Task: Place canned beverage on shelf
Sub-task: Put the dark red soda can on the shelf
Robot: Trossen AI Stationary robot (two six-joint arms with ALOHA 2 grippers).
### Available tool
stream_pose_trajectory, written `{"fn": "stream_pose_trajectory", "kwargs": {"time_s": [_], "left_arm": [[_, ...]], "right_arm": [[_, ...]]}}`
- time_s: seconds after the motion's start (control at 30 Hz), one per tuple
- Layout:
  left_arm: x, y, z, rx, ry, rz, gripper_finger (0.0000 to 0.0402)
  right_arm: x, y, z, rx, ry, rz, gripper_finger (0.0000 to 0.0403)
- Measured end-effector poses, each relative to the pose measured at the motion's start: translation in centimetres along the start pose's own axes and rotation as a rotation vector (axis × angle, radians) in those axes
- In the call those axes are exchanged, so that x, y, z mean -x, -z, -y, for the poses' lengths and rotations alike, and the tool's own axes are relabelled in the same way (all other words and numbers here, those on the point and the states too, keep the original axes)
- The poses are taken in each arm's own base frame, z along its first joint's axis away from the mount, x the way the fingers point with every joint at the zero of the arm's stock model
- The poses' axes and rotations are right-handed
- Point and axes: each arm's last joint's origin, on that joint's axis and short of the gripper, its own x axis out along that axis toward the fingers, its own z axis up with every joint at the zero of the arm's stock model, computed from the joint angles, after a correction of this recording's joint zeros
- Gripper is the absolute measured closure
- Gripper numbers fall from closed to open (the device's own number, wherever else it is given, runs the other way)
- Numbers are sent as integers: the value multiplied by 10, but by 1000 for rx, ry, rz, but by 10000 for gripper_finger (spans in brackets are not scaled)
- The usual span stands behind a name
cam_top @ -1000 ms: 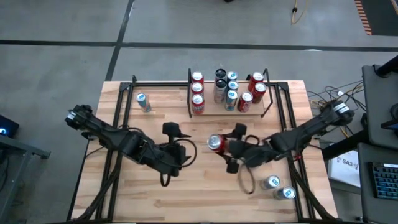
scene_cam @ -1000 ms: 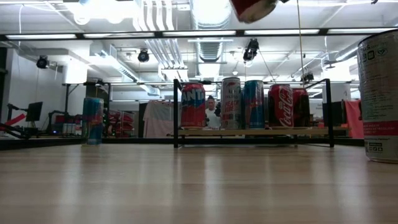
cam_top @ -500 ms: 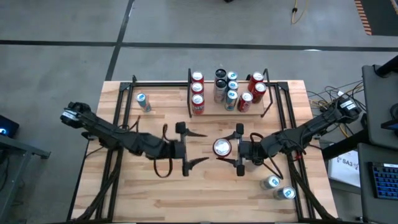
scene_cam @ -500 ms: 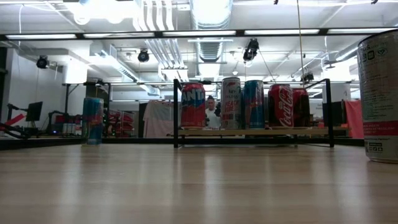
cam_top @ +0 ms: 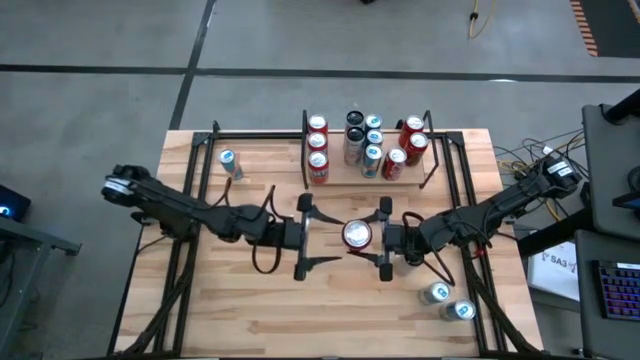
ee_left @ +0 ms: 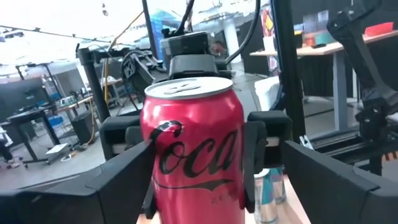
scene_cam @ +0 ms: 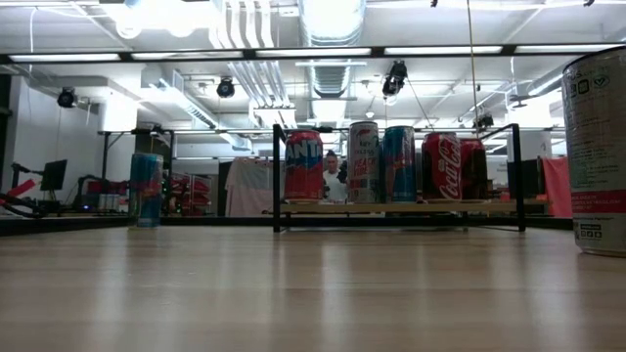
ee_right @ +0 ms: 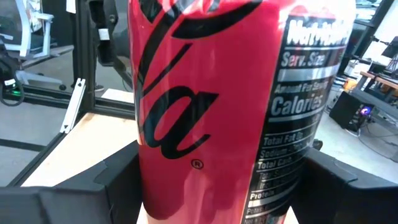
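Observation:
A red Coca-Cola can [cam_top: 357,236] is above the middle of the table, upright, and my right gripper [cam_top: 370,238] is shut on it. It fills the right wrist view [ee_right: 211,112] and lies above the low view's top edge. My left gripper [cam_top: 325,238] is open just left of the can and faces it. Its fingers [ee_left: 62,199] stand apart on either side and touch nothing. The shelf [cam_top: 340,180] stands at the far middle of the table and carries several cans; it also shows in the low view [scene_cam: 391,207]. My right gripper pinches the can's side wall [ee_left: 241,155] between its two fingers [ee_left: 266,140], at about mid-height. The fingers come level from the table's right side. The can stands upright in the hold, top up, lifted clear of the table.
A blue can [cam_top: 230,163] stands at the far left and also shows in the low view [scene_cam: 145,189]. Two silver cans [cam_top: 435,293] [cam_top: 462,310] stand at the near right; one looms at the low view's right edge [scene_cam: 597,147]. Black rails run along both table sides.
My right gripper has turned level and risen, so the can has gone from tilted to upright and has left the low view's top. My left gripper has moved toward the table's right edge, up to the can, and now faces it.

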Motion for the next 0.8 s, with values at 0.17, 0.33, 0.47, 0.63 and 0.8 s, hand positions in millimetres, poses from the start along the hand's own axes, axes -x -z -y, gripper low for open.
{"fn": "stream_pose_trajectory", "kwargs": {"time_s": [0.17, 0.33, 0.47, 0.63, 0.8], "left_arm": [[-7, 6, 2, 11, -10, 34, 68], [-15, 15, 3, 21, -29, 53, 68], [-21, 20, 1, 38, -36, 53, 68], [-30, 25, 2, 36, -31, 45, 68], [-34, 24, 2, 35, -36, 47, 78]], "right_arm": [[0, 0, 0, -1, -1, 1, 114], [0, 0, 0, 1, -4, -1, 114], [0, 0, 0, 0, 0, -1, 114], [0, 1, 0, 3, -1, -6, 114], [0, 0, 0, 2, -1, -5, 114]]}}
